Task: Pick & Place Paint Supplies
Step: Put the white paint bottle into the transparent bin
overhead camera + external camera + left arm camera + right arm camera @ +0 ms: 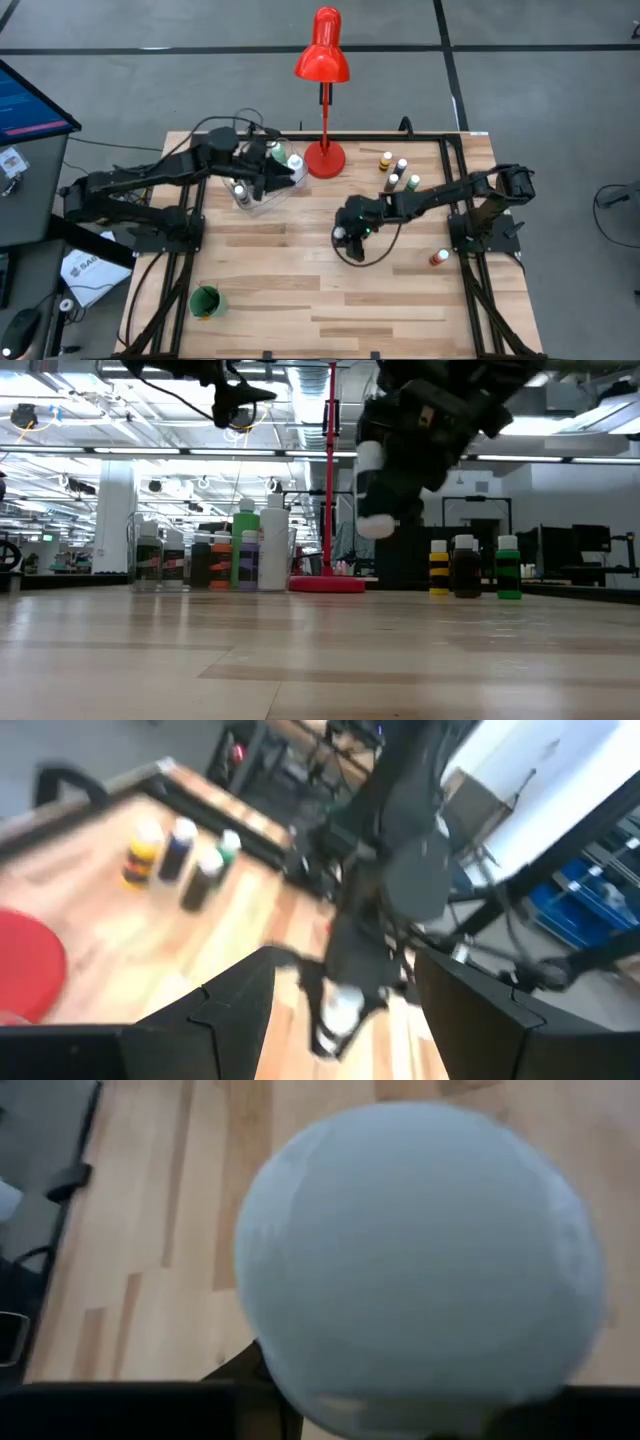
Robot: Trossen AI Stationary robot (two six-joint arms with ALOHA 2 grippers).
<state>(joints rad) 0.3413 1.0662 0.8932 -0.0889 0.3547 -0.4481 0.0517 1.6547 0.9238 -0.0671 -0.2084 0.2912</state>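
My right gripper [345, 236] hangs over the middle of the table, shut on a small white paint bottle [372, 492] that fills the right wrist view [420, 1270]. My left gripper [294, 174] stands open and high beside a clear container [252, 192] holding several paint bottles [245, 550], at the far left. Several more bottles [396, 170] stand on their bases at the far right, seen also in the low view [470, 566]. One bottle [438, 258] stands alone near the right edge. My right gripper holds the white bottle between its two fingers, slanting down from the table's right side. The bottle's rounded end [376, 525] sticks out below the fingers. It hangs tilted and clear of the table; the gripper hides the place of contact.
A tall red desk lamp stands with its round base [325, 158] at the far middle, between the container and the bottle group. A green cup-like thing [205, 300] sits near the front left corner. Bare wood lies along the near half of the table [330, 310].
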